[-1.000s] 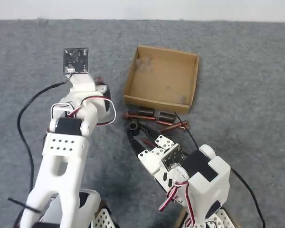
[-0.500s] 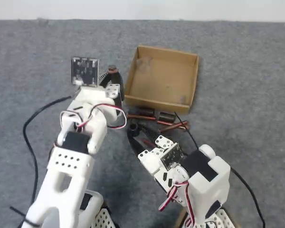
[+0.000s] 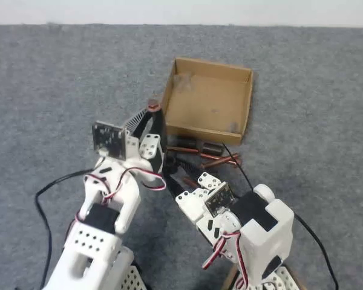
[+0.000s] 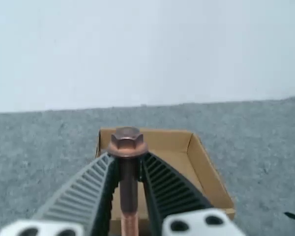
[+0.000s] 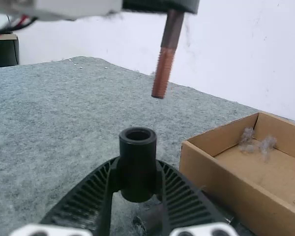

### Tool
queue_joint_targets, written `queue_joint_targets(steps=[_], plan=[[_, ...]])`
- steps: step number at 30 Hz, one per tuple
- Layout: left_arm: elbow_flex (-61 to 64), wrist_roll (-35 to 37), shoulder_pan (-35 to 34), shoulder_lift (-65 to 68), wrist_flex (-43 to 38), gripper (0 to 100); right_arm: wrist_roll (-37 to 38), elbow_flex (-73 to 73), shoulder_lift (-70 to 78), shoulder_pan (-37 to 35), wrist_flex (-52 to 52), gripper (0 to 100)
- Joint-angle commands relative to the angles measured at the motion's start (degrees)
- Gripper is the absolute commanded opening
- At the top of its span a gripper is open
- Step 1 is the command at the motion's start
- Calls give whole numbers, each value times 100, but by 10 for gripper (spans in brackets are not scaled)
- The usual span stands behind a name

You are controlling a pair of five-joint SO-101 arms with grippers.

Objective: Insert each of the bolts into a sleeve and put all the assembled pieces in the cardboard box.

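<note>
My left gripper (image 4: 129,169) is shut on a copper bolt (image 4: 128,182), held upright with its hex head on top; in the high view this bolt (image 3: 152,107) is beside the cardboard box (image 3: 208,100). My right gripper (image 5: 136,183) is shut on a black sleeve (image 5: 137,162), held upright with its bore facing up. The bolt's threaded tip (image 5: 160,78) hangs above the sleeve, a little toward the box and apart from it. In the high view the sleeve (image 3: 169,161) sits just below the left gripper (image 3: 152,121).
The cardboard box (image 5: 246,167) has only some fluff inside. Loose bolts (image 3: 181,149) and sleeves (image 3: 212,147) lie along its near wall, with another bolt (image 3: 220,160) beside them. Grey carpet covers the table, open to the left and right.
The left arm has swung right and toward the right arm, carrying the bolt from beside the box's left side to above the sleeve. The right arm has kept still.
</note>
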Motion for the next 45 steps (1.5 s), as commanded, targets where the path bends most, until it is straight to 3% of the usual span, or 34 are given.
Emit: queue_joint_targets(steps=[1, 5, 11, 19, 25, 45], plan=[[84, 0, 62, -703, -202, 12, 44, 105, -92, -31, 13, 6], [338, 0, 62, -1196, -79, 11, 44, 105, -92, -31, 13, 6], [462, 0, 255, -2013, 923, 11, 44, 105, -92, -31, 31, 6], [1015, 0, 501, -3156, 1037, 11, 44, 105, -92, -31, 31, 6], [1024, 0, 501, -3473, 1591, 11, 44, 88, -92, -31, 22, 6], [1420, 0, 818, -3560, 1618, 11, 44, 0, -92, -4, 13, 6]])
